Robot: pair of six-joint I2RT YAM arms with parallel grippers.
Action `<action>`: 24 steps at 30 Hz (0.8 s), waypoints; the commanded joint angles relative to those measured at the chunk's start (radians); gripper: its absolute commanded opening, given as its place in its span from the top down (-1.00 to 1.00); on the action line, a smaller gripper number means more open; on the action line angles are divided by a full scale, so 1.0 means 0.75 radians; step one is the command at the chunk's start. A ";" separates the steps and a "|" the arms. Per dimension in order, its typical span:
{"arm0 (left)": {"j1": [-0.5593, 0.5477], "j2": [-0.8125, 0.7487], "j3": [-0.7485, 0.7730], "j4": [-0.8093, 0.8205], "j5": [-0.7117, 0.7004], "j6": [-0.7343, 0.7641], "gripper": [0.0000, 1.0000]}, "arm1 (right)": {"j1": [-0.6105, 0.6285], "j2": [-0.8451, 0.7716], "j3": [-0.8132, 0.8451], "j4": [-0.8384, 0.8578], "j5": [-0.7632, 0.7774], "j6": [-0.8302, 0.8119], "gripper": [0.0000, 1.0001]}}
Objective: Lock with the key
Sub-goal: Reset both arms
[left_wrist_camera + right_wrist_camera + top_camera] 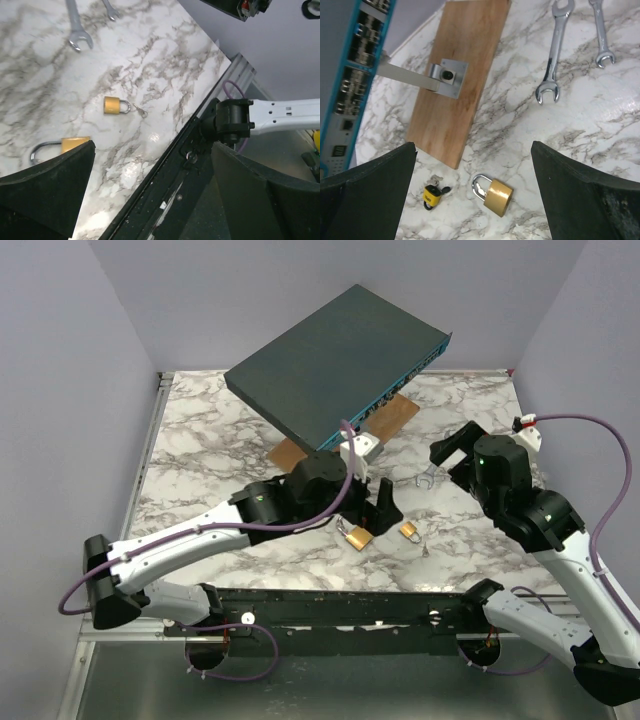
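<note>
left claw (152, 150) spread, empty | right claw (472, 150) spread, empty | top view: larger brass padlock (357, 537) and smaller brass padlock (409, 531) on white marble table (220, 450), just beside left claw | right wrist view alone: small yellow padlock with black-headed key (432, 196) lying beside one padlock, near brown wooden board (460, 75)

Large brass padlock (357, 538) and small brass padlock (409, 531) flat on the table (220, 460), lower centre, key (140, 111) just beside the small one.

Table (200, 460) is white marble with grey veining, padlock (499, 196) brass-gold with silver shackle, board (457, 85) plain brown wood, network switch (335, 355) dark teal, wrenches (552, 55) silver.
</note>
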 commanded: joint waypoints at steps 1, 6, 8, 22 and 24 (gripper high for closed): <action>0.023 -0.156 0.121 -0.308 -0.212 0.070 -0.97 | -0.002 0.059 0.126 0.044 -0.001 -0.112 -1.00; 0.142 -0.268 0.277 -0.502 -0.271 0.055 -0.97 | -0.004 0.159 0.237 0.102 -0.058 -0.184 -1.00; 0.227 -0.303 0.326 -0.565 -0.255 0.046 -0.97 | -0.004 0.209 0.285 0.127 -0.087 -0.208 -1.00; 0.485 -0.426 0.308 -0.657 -0.337 0.042 -0.97 | -0.004 0.352 0.466 0.189 -0.184 -0.309 -1.00; 0.497 -0.437 0.305 -0.654 -0.341 0.043 -0.97 | -0.004 0.354 0.466 0.192 -0.198 -0.314 -1.00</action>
